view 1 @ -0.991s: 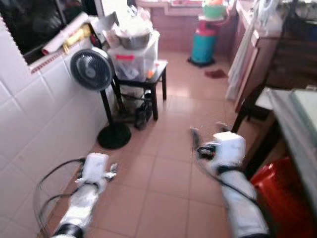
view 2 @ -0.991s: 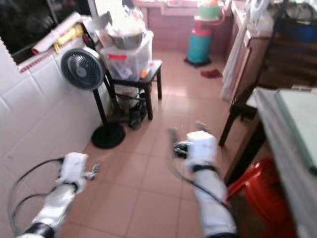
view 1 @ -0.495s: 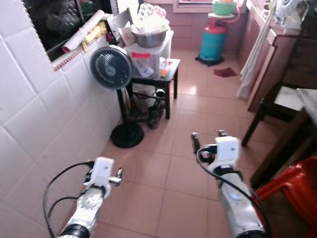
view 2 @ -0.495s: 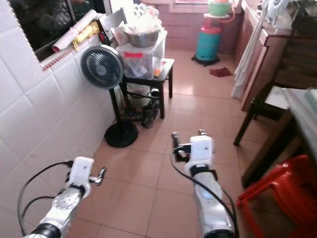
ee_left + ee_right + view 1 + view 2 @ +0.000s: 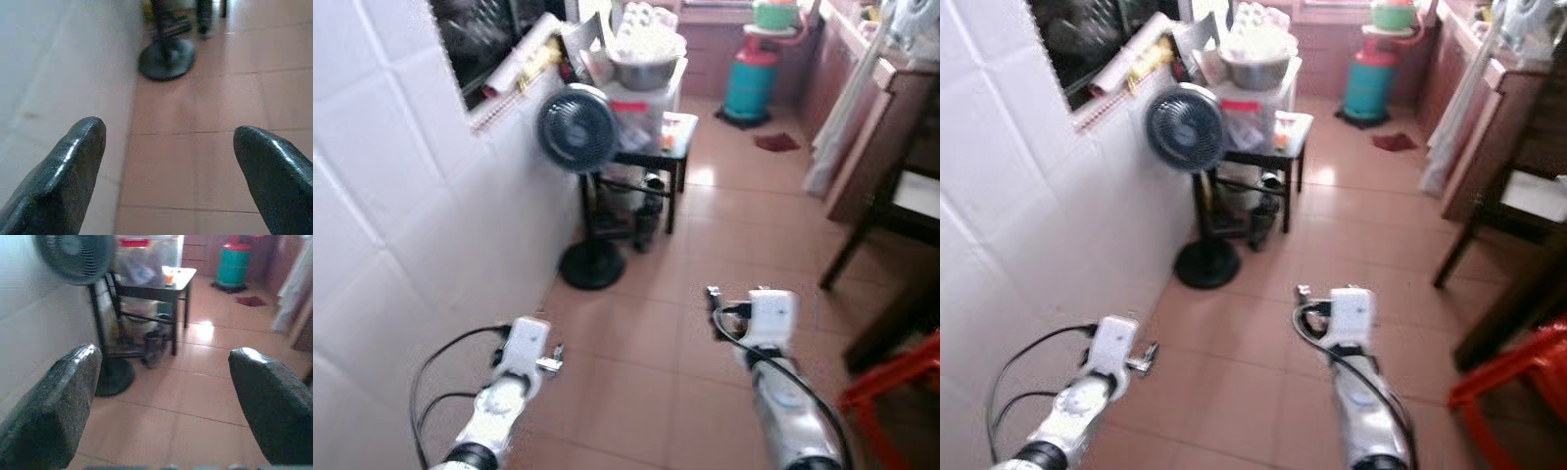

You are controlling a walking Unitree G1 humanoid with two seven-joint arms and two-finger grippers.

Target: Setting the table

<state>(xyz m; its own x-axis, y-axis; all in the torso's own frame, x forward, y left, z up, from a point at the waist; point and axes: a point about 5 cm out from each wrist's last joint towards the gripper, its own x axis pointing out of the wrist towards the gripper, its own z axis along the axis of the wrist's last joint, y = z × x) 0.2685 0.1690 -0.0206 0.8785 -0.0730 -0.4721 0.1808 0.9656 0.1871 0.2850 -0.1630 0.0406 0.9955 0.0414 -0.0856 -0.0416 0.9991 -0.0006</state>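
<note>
Swinging leftward since the earlier frames, the camera now gives the white tiled wall [image 5: 382, 225] most of the frame's left half, while the grey worktop edge that stood at the right has slid out; the room's things have not moved. Nearest, at the lower left, the left tool [image 5: 168, 161] hangs over the terracotta floor [image 5: 636, 343] with its fingers wide apart and nothing between them; at the lower centre the right tool [image 5: 164, 396] is likewise spread and empty, pointing toward the far end of the room. A red stool [image 5: 901, 392] pokes in at the lower right edge. Further up, at centre left, a black pedestal fan [image 5: 576, 129] stands against the wall, and just behind it a small black side table [image 5: 651, 157] carries a clear bin and a metal bowl. At the top centre sits a teal gas cylinder [image 5: 747, 86]. As for setting the table, I judge it barely begun: no dish or cutlery can be made out anywhere, so its place, heading and long axis cannot be told, and fetching remains.
</note>
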